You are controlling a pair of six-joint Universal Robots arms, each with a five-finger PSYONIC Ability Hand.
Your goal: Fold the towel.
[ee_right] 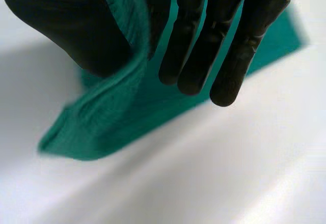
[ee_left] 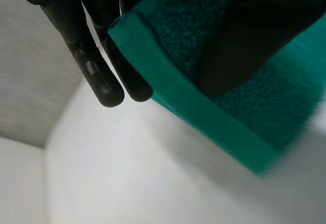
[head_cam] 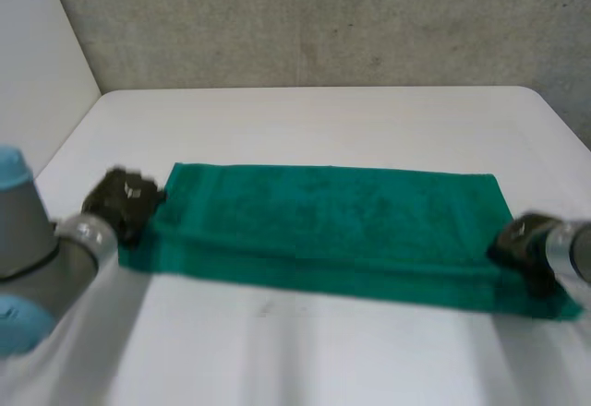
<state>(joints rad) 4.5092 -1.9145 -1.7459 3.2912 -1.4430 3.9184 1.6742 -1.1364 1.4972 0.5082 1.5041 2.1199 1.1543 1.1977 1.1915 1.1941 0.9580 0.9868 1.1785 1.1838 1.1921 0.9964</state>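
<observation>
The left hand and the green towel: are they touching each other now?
Touching. The left wrist view shows a corner of the towel pinched between the thumb and the straight fingers of the left hand.

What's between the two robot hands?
The green towel, lying on the white table, spans from the left robot hand to the right robot hand, as the head view shows.

You have a plain teal-green terry towel point(head_cam: 332, 217), a white table point(head_cam: 314, 120), a black left hand point(head_cam: 120, 200) and right hand point(head_cam: 520, 243); the wall point(head_cam: 323, 18) seems mottled grey.
</observation>
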